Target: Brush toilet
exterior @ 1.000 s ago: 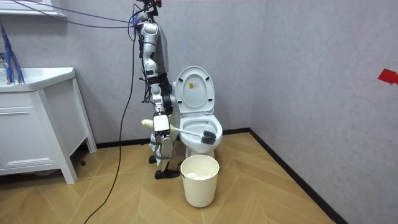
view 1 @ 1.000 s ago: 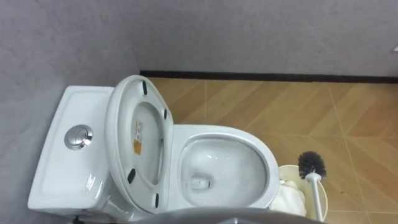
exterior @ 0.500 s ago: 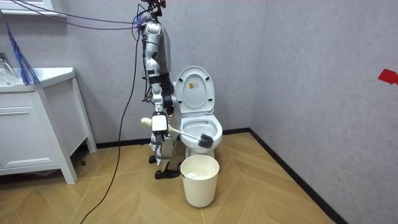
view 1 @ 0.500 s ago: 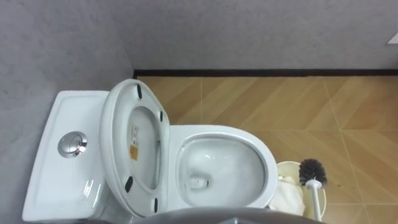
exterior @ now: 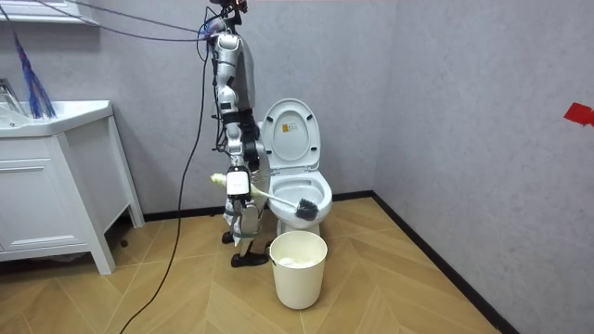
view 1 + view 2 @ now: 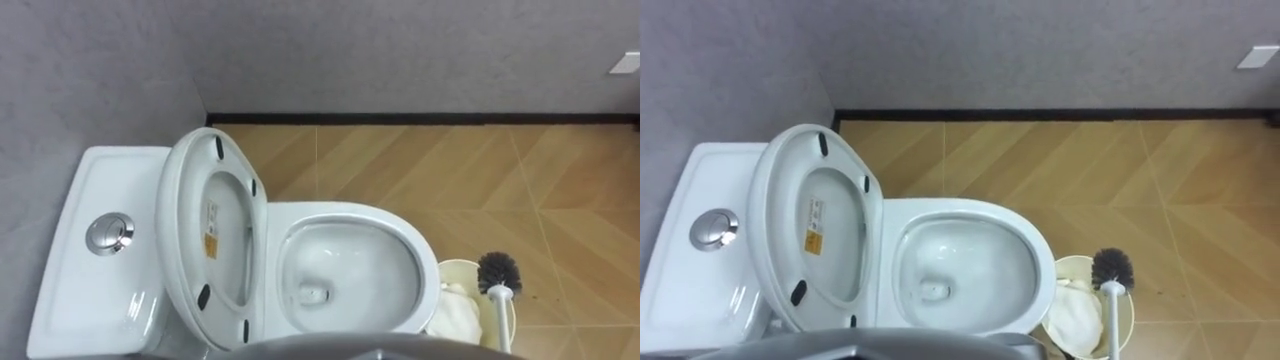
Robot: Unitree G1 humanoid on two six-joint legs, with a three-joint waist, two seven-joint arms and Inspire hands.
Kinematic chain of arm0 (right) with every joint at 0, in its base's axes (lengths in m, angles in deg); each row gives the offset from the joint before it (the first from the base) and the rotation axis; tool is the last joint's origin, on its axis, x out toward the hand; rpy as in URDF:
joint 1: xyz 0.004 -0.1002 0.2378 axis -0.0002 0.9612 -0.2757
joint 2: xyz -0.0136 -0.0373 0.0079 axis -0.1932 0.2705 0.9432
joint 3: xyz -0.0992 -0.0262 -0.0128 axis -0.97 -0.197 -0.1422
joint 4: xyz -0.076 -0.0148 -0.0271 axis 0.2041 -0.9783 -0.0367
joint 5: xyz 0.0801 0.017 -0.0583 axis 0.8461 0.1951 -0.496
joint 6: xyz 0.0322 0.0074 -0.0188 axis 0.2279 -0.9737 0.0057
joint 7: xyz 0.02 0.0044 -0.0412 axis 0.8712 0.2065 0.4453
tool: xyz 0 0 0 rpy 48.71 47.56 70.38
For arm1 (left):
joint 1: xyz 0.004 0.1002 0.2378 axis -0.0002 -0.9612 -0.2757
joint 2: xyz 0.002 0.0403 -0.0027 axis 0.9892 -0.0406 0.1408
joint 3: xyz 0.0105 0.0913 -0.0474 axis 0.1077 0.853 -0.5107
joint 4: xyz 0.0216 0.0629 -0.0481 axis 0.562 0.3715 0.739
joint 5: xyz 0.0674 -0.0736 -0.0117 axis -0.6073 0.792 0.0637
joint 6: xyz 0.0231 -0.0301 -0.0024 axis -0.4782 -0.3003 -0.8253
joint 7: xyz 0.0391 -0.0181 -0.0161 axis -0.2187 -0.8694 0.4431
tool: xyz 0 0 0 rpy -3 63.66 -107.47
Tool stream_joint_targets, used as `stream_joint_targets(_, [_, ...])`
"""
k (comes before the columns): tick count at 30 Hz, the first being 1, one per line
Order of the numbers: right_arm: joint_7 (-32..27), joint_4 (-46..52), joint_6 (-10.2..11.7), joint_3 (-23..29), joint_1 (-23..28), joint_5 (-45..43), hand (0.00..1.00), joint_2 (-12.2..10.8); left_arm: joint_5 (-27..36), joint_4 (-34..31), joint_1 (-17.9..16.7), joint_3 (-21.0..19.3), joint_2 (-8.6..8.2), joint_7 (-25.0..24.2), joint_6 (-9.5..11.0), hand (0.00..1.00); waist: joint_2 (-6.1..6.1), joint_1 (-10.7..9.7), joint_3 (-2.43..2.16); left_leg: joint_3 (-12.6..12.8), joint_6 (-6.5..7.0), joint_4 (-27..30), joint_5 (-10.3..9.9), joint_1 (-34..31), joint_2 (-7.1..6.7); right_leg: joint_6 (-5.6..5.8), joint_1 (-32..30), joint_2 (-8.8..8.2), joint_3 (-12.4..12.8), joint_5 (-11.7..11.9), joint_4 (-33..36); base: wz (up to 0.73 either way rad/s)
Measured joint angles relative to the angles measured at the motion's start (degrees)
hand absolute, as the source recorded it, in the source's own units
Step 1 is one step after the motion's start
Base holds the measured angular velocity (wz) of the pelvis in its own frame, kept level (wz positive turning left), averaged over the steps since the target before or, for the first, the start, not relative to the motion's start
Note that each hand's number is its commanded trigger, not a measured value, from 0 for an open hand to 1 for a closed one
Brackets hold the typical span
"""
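There is one white toilet, and it has one round flush button on top. There is one toilet brush and one bucket. There is one white cabinet too.

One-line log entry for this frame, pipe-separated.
stage: brush not yet in bowl | right hand: gripping toilet brush | head over bin | toilet: seat up

Brush above bin, right of toilet
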Motion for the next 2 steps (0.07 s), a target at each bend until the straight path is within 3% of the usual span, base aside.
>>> stream_joint_targets(2, [3.1,-1.55,-0.43,-0.11,-0.71,-0.02,0.0,-0.01,-0.48,0.0,-0.03,-0.05,-0.01,-1.31,-0.27,0.0,0.01,0.1,-0.02,0.01,0.0,0.0,0.0,0.01,-0.01,0.0,-0.02,0.0,0.04,0.0,0.0,0.0])
